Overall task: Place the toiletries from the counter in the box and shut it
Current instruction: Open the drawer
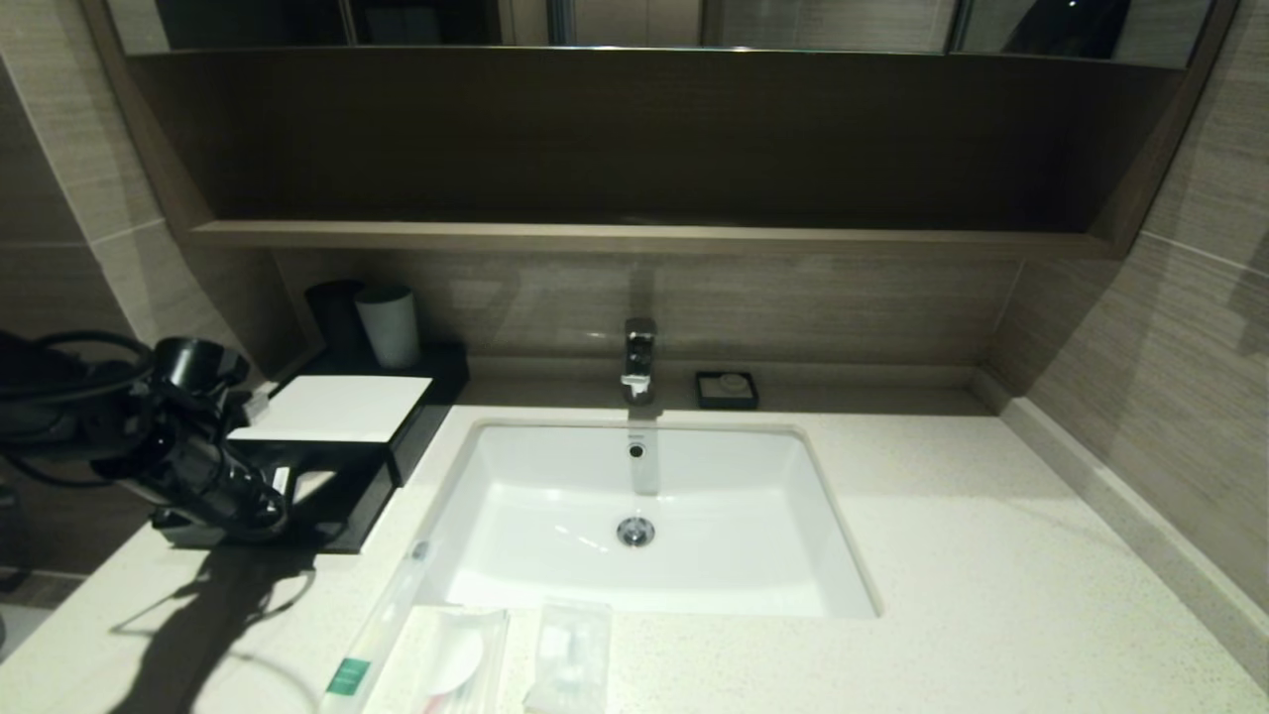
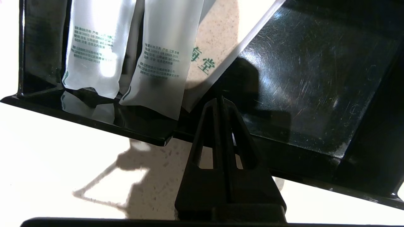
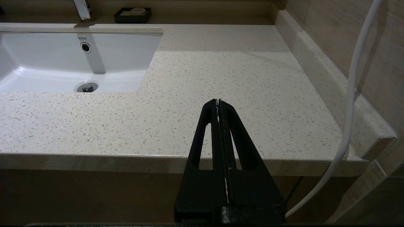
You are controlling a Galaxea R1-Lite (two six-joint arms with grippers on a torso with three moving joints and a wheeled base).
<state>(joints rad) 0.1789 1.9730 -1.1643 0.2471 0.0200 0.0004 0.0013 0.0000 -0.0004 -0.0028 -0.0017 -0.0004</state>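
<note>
The black box with a white top panel [image 1: 337, 407] stands at the back left of the speckled counter [image 1: 991, 555], and its drawer [image 1: 332, 511] is pulled out. My left gripper [image 2: 219, 100] is shut, with its tips over the drawer's front wall [image 2: 94, 121]; it also shows in the head view [image 1: 266, 508]. Frosted packets [image 2: 161, 60] lie inside the drawer. On the counter's front edge lie a long thin packet with a green label [image 1: 369, 640] and two flat packets [image 1: 451, 654] [image 1: 570, 659]. My right gripper [image 3: 218, 101] is shut and empty, above the counter's front right edge.
The white sink basin [image 1: 555, 496] sits mid-counter with the tap [image 1: 639, 357] behind it. A small black dish [image 1: 727, 389] stands right of the tap. A grey cup [image 1: 389, 325] and a dark cup stand behind the box. A white cable [image 3: 350, 104] hangs by the right wall.
</note>
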